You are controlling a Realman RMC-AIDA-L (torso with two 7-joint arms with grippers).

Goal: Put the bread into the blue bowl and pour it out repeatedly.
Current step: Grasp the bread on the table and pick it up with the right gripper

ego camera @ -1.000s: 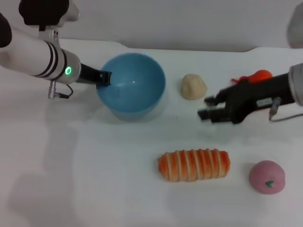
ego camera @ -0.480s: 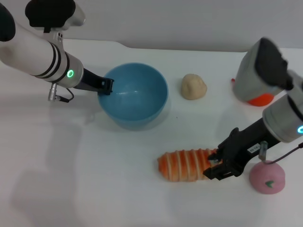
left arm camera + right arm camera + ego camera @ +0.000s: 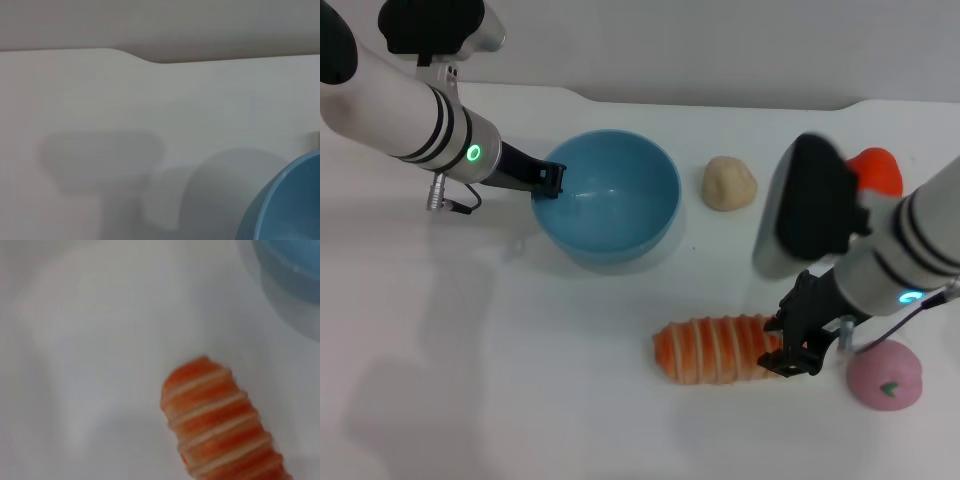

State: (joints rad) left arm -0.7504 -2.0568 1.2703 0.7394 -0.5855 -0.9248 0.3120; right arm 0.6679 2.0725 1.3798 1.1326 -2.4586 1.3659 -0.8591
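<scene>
The bread (image 3: 725, 350) is lying flat on the white bench (image 3: 520, 380), striped side up, nearer the front edge than the blue bowl (image 3: 610, 197) and right of centre. The right gripper (image 3: 793, 343) is sitting down at the loaf's right end w/ its dark fingers on either side of that end; can't tell whether they're clamped on it or still loose. The right wrist view is showing the loaf's other end (image 3: 220, 415) on bare bench, w/ the bowl rim (image 3: 290, 270) off in one corner.

The bowl is standing upright towards the back edge, left of centre, nothing inside. The left gripper (image 3: 548, 180) is at the bowl's left rim, fingers pinching the wall.

A beige lump (image 3: 729, 184) is sitting just right of the bowl. A pink round toy (image 3: 885, 374) is lying near the front right, close beside the right gripper. An orange item (image 3: 876, 170) is partly hidden behind the right arm.
</scene>
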